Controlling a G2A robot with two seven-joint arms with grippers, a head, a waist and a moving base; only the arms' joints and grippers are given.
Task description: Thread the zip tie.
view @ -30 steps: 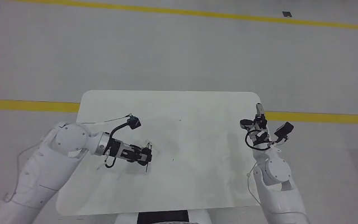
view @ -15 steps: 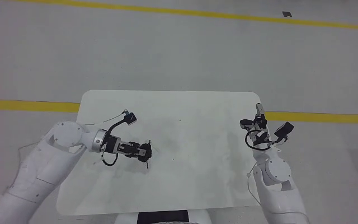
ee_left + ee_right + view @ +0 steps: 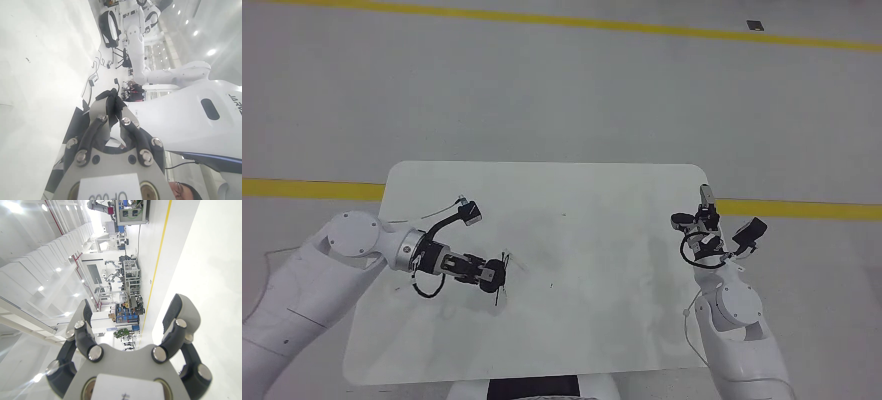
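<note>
Over the left half of the white table [image 3: 622,200], the left gripper [image 3: 498,272] hung low above the surface with its black-tipped fingers [image 3: 97,111] clenched together. A thin black zip tie [image 3: 514,263] stuck out from their tips toward the table's front and back, too slight to trace along its length. At the table's right edge, well apart from it, the right gripper [image 3: 132,309] pointed away from the robot, its fingers spread wide and released. A yellow floor line [image 3: 802,208] ran beyond that edge.
</note>
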